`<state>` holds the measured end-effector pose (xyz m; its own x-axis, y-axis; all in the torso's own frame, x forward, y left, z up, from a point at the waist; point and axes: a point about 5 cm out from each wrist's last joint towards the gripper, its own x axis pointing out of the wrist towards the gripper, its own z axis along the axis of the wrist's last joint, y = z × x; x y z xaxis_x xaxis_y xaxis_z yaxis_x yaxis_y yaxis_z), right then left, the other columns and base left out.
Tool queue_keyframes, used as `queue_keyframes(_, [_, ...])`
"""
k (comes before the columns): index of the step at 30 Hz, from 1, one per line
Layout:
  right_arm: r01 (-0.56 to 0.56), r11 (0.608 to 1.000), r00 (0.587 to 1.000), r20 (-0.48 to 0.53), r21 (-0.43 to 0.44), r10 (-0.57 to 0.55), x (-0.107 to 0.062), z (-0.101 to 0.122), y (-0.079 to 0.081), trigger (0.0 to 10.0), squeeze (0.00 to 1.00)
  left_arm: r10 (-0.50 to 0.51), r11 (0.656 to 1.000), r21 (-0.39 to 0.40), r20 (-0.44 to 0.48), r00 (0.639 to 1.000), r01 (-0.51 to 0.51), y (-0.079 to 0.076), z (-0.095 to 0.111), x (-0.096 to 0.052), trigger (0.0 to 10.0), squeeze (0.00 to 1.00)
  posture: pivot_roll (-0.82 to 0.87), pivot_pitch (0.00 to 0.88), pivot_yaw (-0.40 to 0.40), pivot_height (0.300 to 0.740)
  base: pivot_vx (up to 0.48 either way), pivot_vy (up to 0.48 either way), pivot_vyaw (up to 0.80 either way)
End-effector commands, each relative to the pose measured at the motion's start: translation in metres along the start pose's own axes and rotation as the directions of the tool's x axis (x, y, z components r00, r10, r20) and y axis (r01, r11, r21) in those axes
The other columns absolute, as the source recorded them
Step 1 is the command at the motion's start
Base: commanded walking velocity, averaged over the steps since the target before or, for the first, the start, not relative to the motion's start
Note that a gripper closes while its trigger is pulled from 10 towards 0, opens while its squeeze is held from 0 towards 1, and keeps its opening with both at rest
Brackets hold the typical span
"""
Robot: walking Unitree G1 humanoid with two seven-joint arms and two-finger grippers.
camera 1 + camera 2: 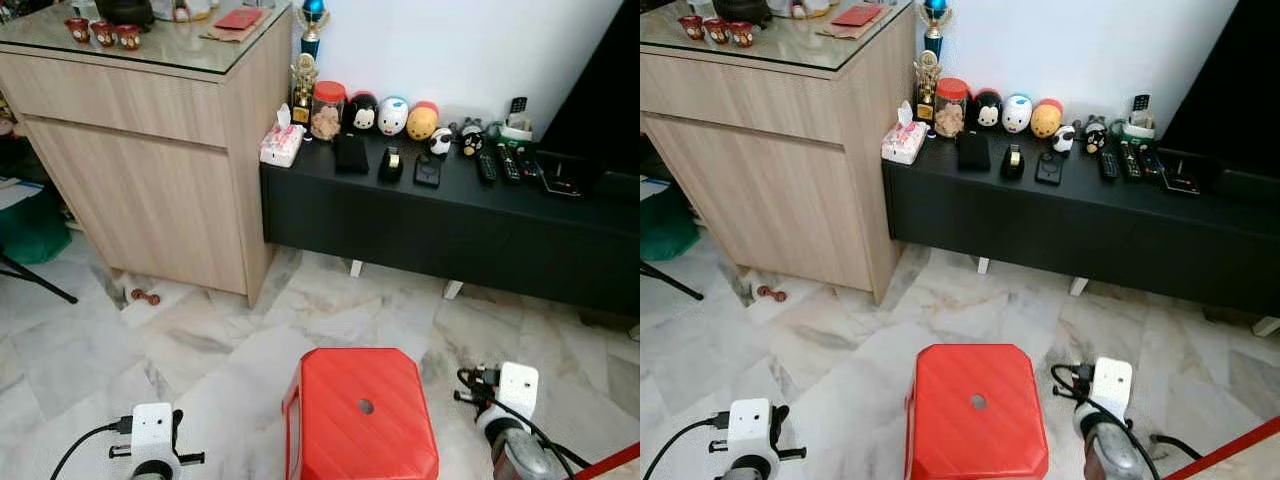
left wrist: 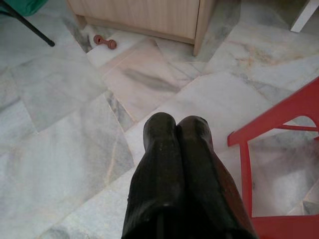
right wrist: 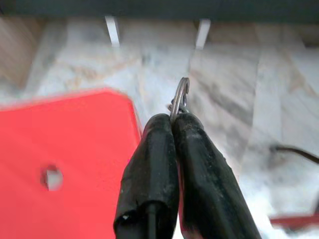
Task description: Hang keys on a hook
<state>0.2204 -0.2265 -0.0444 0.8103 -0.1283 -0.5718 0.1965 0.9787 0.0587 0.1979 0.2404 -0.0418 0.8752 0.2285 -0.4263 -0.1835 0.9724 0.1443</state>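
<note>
The right gripper [image 3: 172, 119] is pinched tight on a thin metal key ring [image 3: 180, 97], which sticks out past its tips. It hangs low beside the red stool [image 1: 360, 415]. No hook can be seen yet, so I cannot tell which way the ring must go. The left gripper [image 2: 175, 124] is closed on nothing, low over the floor [image 2: 60, 124].

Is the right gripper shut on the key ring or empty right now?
Shut on it. In the right wrist view the right gripper's two black fingers are pressed together, with a metal key ring sticking out from between the tips.
</note>
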Motion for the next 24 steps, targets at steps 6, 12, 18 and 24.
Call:
queue_keyframes(6, [0.090,0.994,0.964,-0.246,-0.062,-0.102,-0.027,-0.060,-0.028,10.0,0.00,-0.005,1.000,0.007,-0.078,0.997,0.006,-0.001,-0.015,-0.005,10.0,0.00,0.21,0.000,-0.090,0.740,0.000,0.000,0.00])
queue_keyframes(12, [0.101,0.992,0.937,-0.330,-0.070,-0.119,-0.039,-0.083,-0.028,10.0,0.00,-0.016,1.000,0.014,-0.149,0.989,0.019,0.002,-0.024,-0.008,10.0,0.00,0.20,0.000,-0.079,0.740,0.000,0.000,0.00])
queue_keyframes(18, [0.103,0.993,0.928,-0.355,-0.054,-0.115,-0.042,-0.089,-0.023,10.0,0.00,-0.027,1.000,0.001,-0.247,0.969,0.028,0.001,-0.041,-0.017,10.0,0.00,0.20,0.000,-0.070,0.740,0.000,0.000,0.00])
queue_keyframes(24, [0.072,0.994,0.915,-0.391,-0.080,-0.098,-0.043,-0.095,-0.017,10.0,0.00,-0.052,0.998,0.007,-0.387,0.921,0.059,-0.001,-0.060,-0.027,10.0,0.00,0.19,0.000,-0.066,0.740,0.000,0.000,0.00])
